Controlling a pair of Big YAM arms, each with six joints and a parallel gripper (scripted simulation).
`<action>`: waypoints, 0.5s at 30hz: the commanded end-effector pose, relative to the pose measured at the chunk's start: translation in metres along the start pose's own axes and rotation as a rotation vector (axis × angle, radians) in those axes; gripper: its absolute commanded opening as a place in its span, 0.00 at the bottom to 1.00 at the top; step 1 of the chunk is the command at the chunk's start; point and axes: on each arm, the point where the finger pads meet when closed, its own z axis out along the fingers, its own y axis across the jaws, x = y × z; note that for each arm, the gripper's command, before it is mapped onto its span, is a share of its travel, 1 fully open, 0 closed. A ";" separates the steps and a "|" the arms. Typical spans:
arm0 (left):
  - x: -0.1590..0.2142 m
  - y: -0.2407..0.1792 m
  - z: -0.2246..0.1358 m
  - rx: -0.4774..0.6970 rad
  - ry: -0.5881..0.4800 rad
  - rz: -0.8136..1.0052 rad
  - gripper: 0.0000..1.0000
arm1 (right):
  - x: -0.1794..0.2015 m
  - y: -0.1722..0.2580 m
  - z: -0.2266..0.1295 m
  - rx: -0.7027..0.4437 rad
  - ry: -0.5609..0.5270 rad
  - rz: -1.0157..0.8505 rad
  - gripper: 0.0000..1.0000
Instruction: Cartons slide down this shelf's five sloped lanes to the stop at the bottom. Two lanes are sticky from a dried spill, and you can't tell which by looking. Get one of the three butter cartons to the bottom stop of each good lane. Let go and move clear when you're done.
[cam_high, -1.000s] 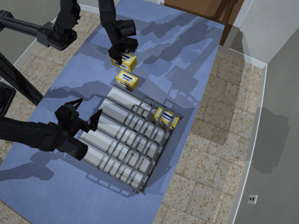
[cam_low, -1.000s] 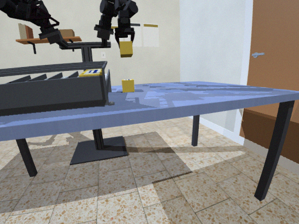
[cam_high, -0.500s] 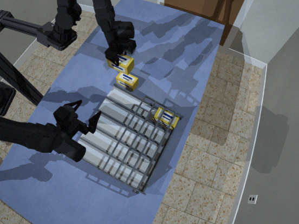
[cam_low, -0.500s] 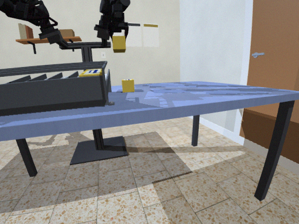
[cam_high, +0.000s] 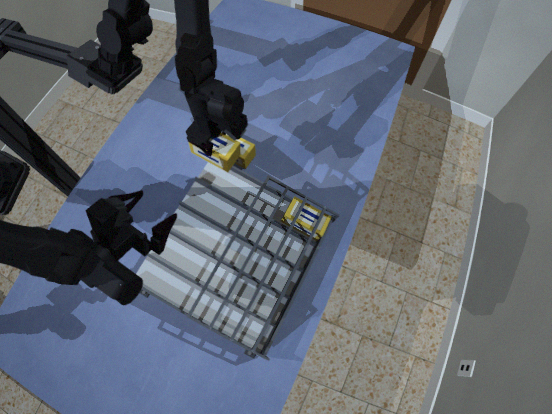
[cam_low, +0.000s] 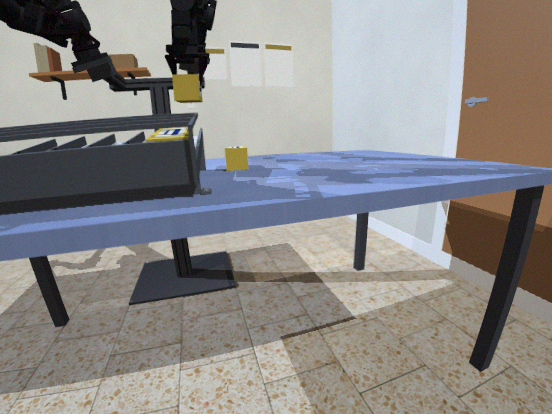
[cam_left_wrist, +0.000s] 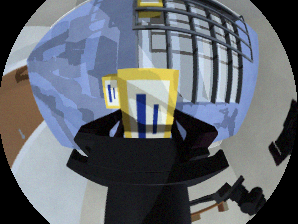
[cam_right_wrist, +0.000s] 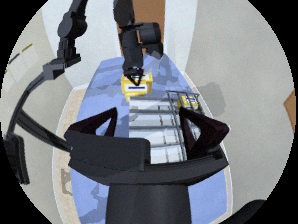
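Note:
The five-lane shelf (cam_high: 205, 210) (cam_low: 100, 172) stands with its open upper ends toward the arms. One butter carton (cam_high: 306, 217) (cam_low: 169, 133) (cam_right_wrist: 186, 102) lies under the bars at the bottom of the end lane, seemingly against the stop. A second carton (cam_high: 246, 152) (cam_low: 236, 158) (cam_left_wrist: 110, 92) sits on the table beside that lane's upper end. My left gripper (cam_high: 222, 141) (cam_low: 187, 75) is shut on the third carton (cam_high: 214, 151) (cam_low: 186, 89) (cam_left_wrist: 150, 90) (cam_right_wrist: 136, 86), held in the air near that upper end. My right gripper (cam_high: 158, 204) (cam_right_wrist: 148, 110) is open and empty above the upper ends of the other lanes.
Dark bars (cam_high: 240, 225) (cam_left_wrist: 200, 32) cross over the lower part of the lanes, and thin dividers separate them. The other four lanes show no cartons. The blue table (cam_high: 150, 345) (cam_low: 390, 170) extends past both sides of the shelf.

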 end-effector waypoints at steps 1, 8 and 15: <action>-0.022 -0.033 0.014 -0.014 0.027 -0.084 0.59 | -0.003 -0.004 -0.013 0.030 0.017 0.005 1.00; -0.038 -0.087 0.032 -0.021 0.067 -0.060 0.59 | -0.001 -0.001 -0.023 0.054 0.045 0.008 1.00; -0.046 -0.109 0.040 -0.019 0.074 -0.029 0.59 | -0.004 -0.003 -0.026 0.061 0.068 -0.031 1.00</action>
